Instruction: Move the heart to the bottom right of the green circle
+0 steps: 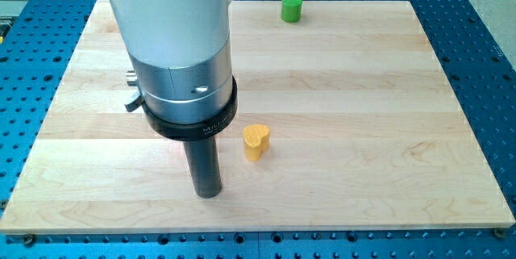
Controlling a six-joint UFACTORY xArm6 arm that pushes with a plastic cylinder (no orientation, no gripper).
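The tip [209, 194] rests just left of the yellow heart [256, 141]; the green circle [291, 7] sits far off; the collar's lettering is unreadable; no claw shows.

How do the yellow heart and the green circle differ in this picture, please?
The heart is yellow with a notched top; the circle is green and round. The heart sits near the board's middle, just right of my tip; the circle stands at the view's top edge, far from it. The heart looks larger in the view. Both stand upright on the board.
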